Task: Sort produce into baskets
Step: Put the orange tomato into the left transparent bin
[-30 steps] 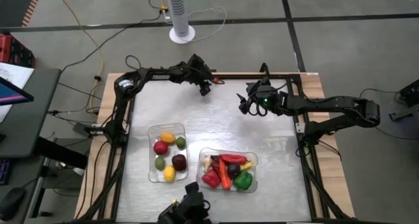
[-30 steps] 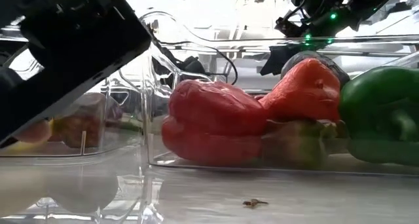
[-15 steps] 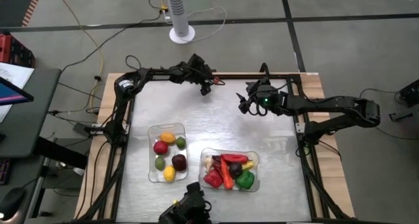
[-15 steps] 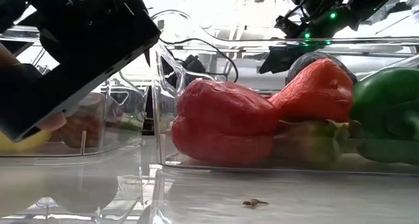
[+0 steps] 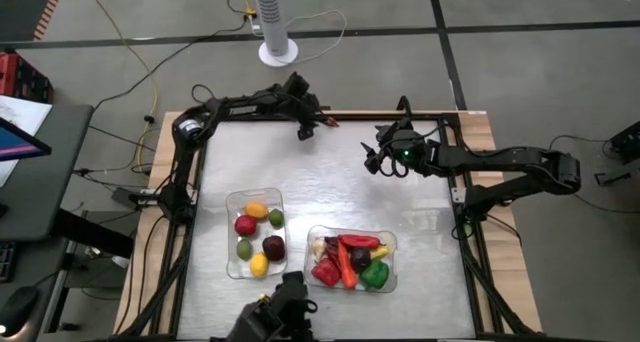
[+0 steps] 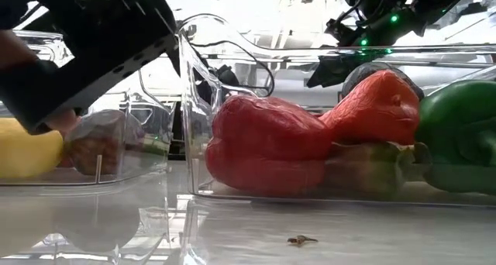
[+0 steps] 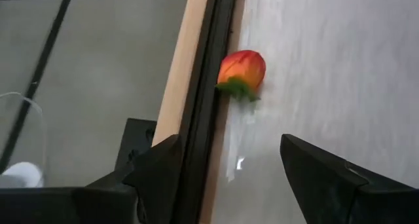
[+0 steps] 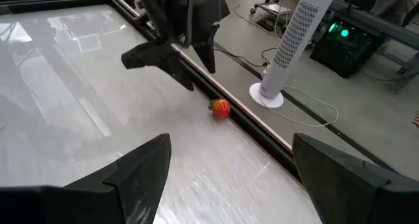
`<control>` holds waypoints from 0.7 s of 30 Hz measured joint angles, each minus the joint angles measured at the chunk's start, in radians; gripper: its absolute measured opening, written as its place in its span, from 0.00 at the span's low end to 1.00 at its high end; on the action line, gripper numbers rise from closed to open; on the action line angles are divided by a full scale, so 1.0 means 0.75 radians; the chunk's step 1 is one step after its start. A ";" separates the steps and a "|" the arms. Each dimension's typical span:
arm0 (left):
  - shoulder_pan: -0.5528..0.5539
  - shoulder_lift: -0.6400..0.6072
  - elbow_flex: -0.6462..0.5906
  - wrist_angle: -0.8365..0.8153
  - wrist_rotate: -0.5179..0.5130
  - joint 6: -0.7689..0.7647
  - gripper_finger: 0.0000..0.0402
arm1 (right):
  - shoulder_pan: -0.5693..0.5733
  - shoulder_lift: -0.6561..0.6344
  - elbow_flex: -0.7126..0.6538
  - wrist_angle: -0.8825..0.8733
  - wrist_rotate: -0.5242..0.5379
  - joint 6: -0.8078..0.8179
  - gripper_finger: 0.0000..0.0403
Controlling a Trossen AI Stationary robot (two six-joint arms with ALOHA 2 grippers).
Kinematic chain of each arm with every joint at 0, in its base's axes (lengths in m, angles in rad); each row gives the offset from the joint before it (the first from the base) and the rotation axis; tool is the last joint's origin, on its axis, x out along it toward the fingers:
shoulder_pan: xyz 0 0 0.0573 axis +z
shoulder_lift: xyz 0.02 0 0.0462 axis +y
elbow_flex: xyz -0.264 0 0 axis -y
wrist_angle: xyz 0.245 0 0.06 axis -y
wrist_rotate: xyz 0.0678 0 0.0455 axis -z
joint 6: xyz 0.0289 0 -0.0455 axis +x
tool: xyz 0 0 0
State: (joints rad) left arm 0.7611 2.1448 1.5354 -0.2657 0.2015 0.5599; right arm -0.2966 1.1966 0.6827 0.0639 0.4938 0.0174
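Note:
A small red-orange fruit with a green stalk (image 7: 242,70) lies on the table against the black rail (image 7: 208,99) at the far edge; it also shows in the right wrist view (image 8: 220,108). My left gripper (image 7: 229,178) hovers open just short of it, with the fruit beyond its fingertips and untouched. In the high view that gripper (image 5: 305,130) is at the far edge. My right gripper (image 5: 378,160) waits open above the far right of the table. The left basket (image 5: 232,232) holds round fruit. The right basket (image 5: 390,244) holds peppers (image 6: 267,145).
The black frame rail runs along the table's edges. Bare table (image 5: 330,192) lies between the far edge and the baskets. A dark object (image 5: 275,317) stands at the near edge and fills the low view's upper left (image 6: 85,48). A white tower fan (image 5: 277,22) stands beyond the table.
My left gripper has moved a little toward the far rail and has rolled about its own axis. The dark object at the near edge has shifted to the left. My right arm has kept still.

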 joint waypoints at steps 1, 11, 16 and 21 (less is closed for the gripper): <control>0.012 0.000 0.000 -0.001 0.031 0.001 0.62 | 0.000 0.000 0.000 0.000 0.000 0.000 0.85; -0.001 0.040 0.006 0.072 0.079 0.012 0.58 | -0.010 0.000 0.000 0.006 -0.001 -0.001 0.85; -0.030 0.043 0.025 0.100 0.070 -0.016 0.57 | -0.009 0.000 0.000 0.009 -0.002 0.000 0.85; -0.055 0.046 0.021 0.074 0.004 -0.047 0.57 | -0.009 0.000 0.000 0.008 -0.001 0.000 0.85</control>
State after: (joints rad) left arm 0.7199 2.1792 1.5513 -0.2099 0.2042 0.5246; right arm -0.3035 1.1965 0.6827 0.0698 0.4927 0.0174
